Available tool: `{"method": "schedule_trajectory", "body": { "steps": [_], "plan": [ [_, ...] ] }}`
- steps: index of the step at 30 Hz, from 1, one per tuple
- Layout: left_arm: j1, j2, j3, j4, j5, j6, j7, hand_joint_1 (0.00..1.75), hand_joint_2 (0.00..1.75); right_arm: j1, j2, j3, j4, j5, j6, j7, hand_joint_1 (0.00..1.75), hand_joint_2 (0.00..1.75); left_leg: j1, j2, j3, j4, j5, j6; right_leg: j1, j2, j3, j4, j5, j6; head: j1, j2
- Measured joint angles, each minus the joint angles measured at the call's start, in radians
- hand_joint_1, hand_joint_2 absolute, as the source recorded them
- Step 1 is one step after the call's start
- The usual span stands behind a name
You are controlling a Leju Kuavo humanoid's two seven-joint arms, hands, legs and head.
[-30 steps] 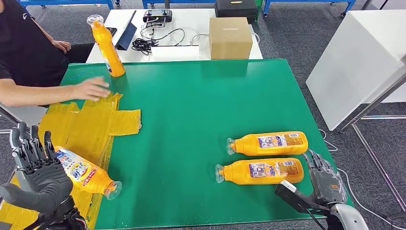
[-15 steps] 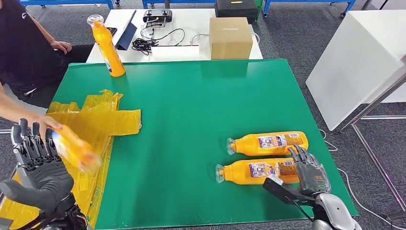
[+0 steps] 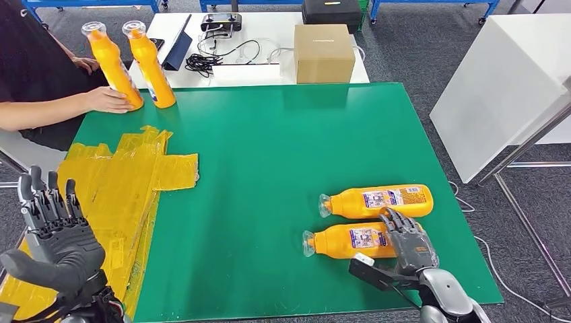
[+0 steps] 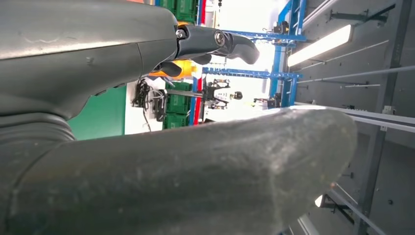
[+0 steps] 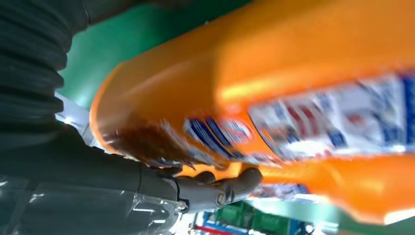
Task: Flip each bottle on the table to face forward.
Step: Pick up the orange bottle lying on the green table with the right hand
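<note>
Two orange bottles lie on their sides on the green table (image 3: 269, 148) at the right, caps to the left: a far bottle (image 3: 377, 200) and a near bottle (image 3: 347, 241). My right hand (image 3: 407, 243) reaches over the near bottle's base end, fingers still nearly open and thumb on the near side. The right wrist view has that near bottle (image 5: 293, 88) close to the palm, with a fingertip (image 5: 230, 188) near it. My left hand (image 3: 57, 232) is raised at the lower left, fingers spread, holding nothing. Two more bottles (image 3: 113, 67) (image 3: 151, 64) stand upright at the far left.
A seated person's hand (image 3: 108, 99) rests on the left upright bottle. Crumpled yellow plastic sheeting (image 3: 135, 175) covers the table's left side. A cardboard box (image 3: 324, 52) and cables (image 3: 222, 57) sit on a white table behind. A white cabinet (image 3: 498, 87) stands at the right.
The person took the bottle lying beside my left hand and stood it upright at the far left. My right hand moved forward and left onto the near lying bottle.
</note>
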Motion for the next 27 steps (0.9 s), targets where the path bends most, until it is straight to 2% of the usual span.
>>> {"method": "schedule_trajectory", "body": {
  "steps": [6, 7, 10, 11, 17, 22, 27],
  "plan": [
    [-0.006, 0.0, 0.001, 0.005, 0.006, 0.0, -0.001, 0.0, 0.0, -0.022, -0.024, 0.043, 0.013, -0.012, 0.032, 0.0, 0.17, 1.75, 0.0, 0.0, 0.002, 0.0, 0.0, 0.0, 0.0, 0.0, 0.001, 0.0, 0.0, 0.0, 0.0, 0.0],
    [-0.006, 0.0, 0.001, 0.005, 0.006, 0.0, -0.001, 0.0, 0.0, -0.023, -0.026, 0.047, 0.014, -0.012, 0.032, 0.0, 0.39, 1.75, 0.0, 0.0, 0.002, 0.0, 0.0, 0.0, 0.0, 0.0, 0.002, 0.0, 0.0, 0.0, 0.0, 0.0],
    [-0.006, 0.0, 0.002, 0.005, 0.007, 0.0, -0.002, 0.0, 0.0, -0.028, -0.032, 0.056, 0.016, -0.014, 0.035, 0.0, 1.56, 1.75, 0.0, 0.0, 0.003, 0.0, 0.0, 0.0, 0.0, 0.0, 0.002, 0.0, 0.0, 0.0, 0.0, 0.0],
    [-0.007, 0.0, 0.002, 0.005, 0.008, 0.0, -0.002, 0.0, 0.0, -0.029, -0.034, 0.059, 0.017, -0.017, 0.038, 0.0, 1.74, 1.75, 0.0, 0.0, 0.003, 0.0, 0.0, 0.0, 0.0, 0.0, 0.003, 0.0, 0.0, 0.0, 0.0, 0.0],
    [-0.013, 0.001, 0.002, 0.012, 0.026, 0.003, -0.01, 0.0, 0.0, -0.058, -0.081, 0.106, 0.018, -0.093, 0.103, 0.01, 1.75, 1.75, 0.0, 0.0, 0.008, 0.0, -0.002, 0.001, 0.0, 0.0, -0.001, 0.0, -0.001, 0.0, 0.0, 0.0],
    [-0.014, 0.002, 0.004, 0.02, 0.035, 0.004, -0.015, 0.0, 0.0, -0.064, -0.135, 0.143, 0.013, -0.148, 0.129, 0.027, 1.75, 1.75, 0.0, 0.0, 0.009, 0.0, -0.003, 0.002, 0.0, 0.0, -0.001, -0.001, -0.001, 0.0, 0.0, 0.0],
    [-0.016, 0.002, 0.006, 0.027, 0.038, 0.001, -0.015, 0.0, 0.0, -0.064, -0.164, 0.162, 0.01, -0.171, 0.141, 0.042, 1.75, 1.75, 0.0, -0.001, 0.009, 0.0, -0.003, 0.002, 0.0, 0.0, -0.001, -0.001, -0.001, 0.0, 0.0, 0.0]
  ]
}}
